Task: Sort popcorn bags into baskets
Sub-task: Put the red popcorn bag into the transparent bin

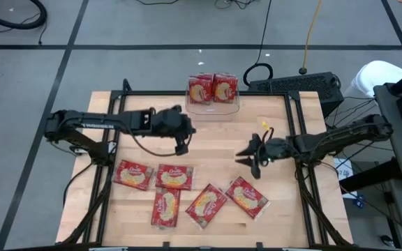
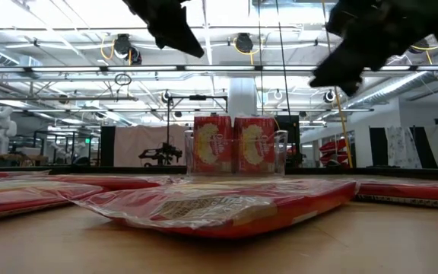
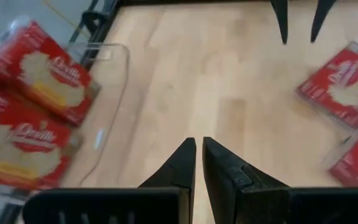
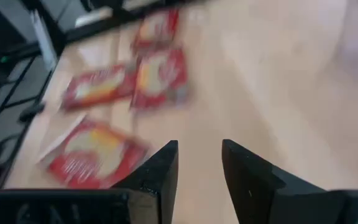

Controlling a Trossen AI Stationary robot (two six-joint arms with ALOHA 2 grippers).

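Five flat red popcorn bags with yellow-cream pictures lie face up on the wooden surface, spread from 7 to 5 o'clock; two more bags stand upright side by side in the clear basket at 12 o'clock. The left end effector, between 9 o'clock and centre, hangs above bare wood with its fingers nearly together and nothing between them. The right end effector, toward 3 o'clock, is held partly open and empty, clear of every bag.
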